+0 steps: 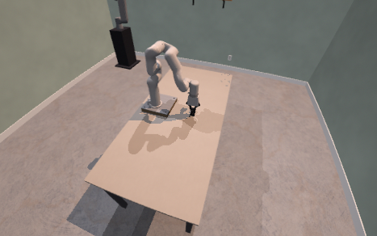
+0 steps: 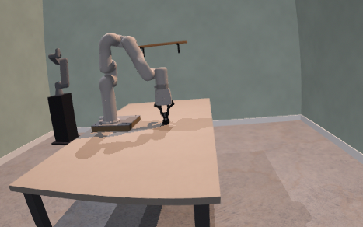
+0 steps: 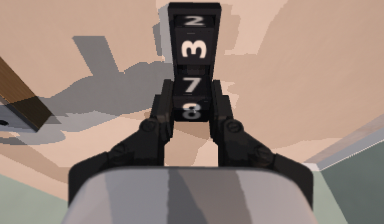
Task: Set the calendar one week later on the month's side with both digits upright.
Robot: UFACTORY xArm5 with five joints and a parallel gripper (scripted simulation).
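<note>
The black calendar tray (image 3: 195, 6) runs away from the gripper in the wrist view. A black cube (image 3: 194, 48) sits in its far part, with a white 3 lying sideways on the face toward the camera and a 2 on its far face. My gripper (image 1: 193, 111) (image 2: 165, 116) (image 3: 191, 92) is shut on a second black cube (image 3: 192, 94), which shows a 7 and, below it, an 8. The held cube is at the tray's near part, with a narrow dark gap to the other cube. Whether it touches the tray floor is hidden. In the top and exterior views the digits are too small to read.
The arm's base plate (image 1: 169, 106) (image 2: 116, 127) (image 3: 23, 95) stands on the table (image 1: 161, 174) (image 2: 135, 167), to the left of the calendar. The table's right edge is to the right of the gripper. A second arm on a black pedestal (image 1: 123, 48) (image 2: 62, 118) stands beyond the table.
</note>
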